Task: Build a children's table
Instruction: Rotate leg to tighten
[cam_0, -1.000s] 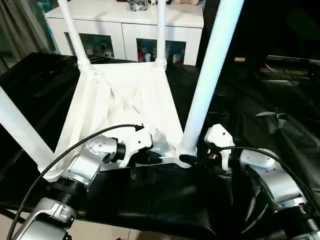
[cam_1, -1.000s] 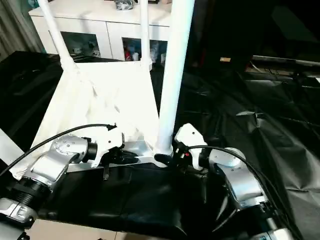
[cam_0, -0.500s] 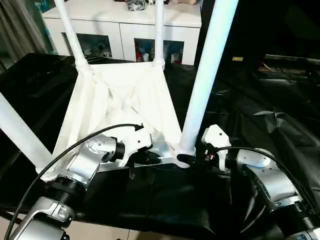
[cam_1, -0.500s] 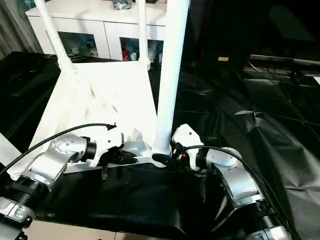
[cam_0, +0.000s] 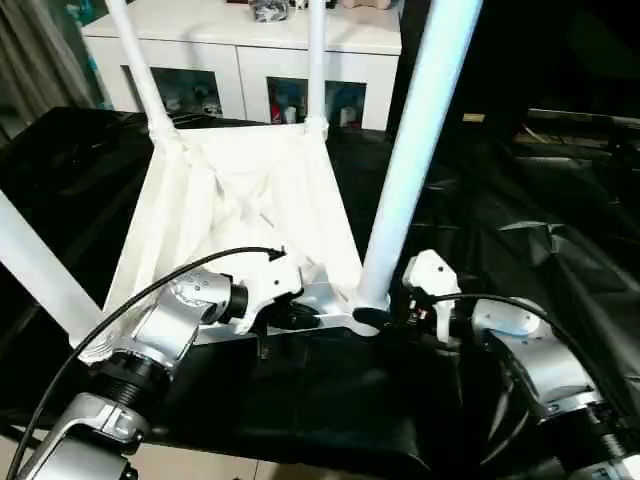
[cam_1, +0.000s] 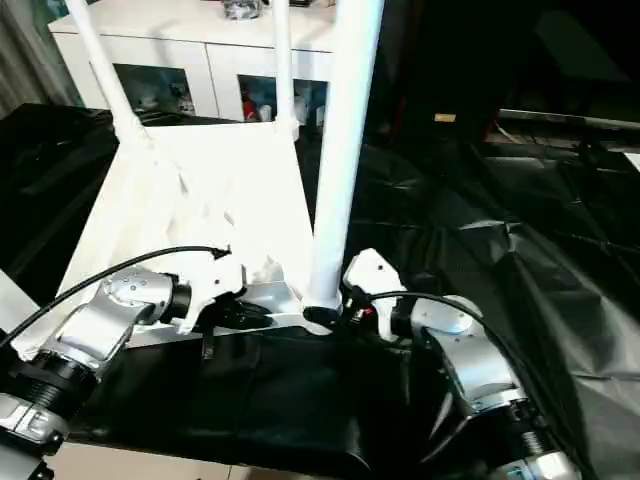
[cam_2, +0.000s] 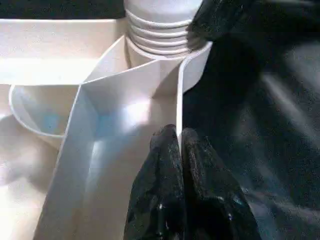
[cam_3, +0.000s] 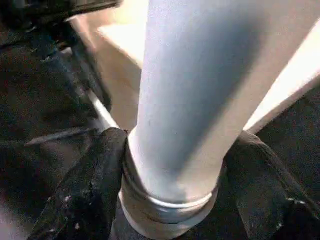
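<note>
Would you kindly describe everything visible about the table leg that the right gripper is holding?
The near right leg is a long, smooth white tube of plastic look, standing almost upright and leaning slightly. Its ribbed foot sits in the round corner socket of the upturned white tabletop, which lies on a black sheet. The right gripper has its black jaws clasped around the base; the left gripper pinches the tabletop's thin rim beside it.

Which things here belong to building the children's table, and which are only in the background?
Belong to the job:
- tabletop, lying upside down
- near-right leg, gripped at its base by the right gripper
- three other legs, standing in their sockets
- left gripper, pinching the tabletop's rim

Just about:
- white cabinet
- black sheet
</note>
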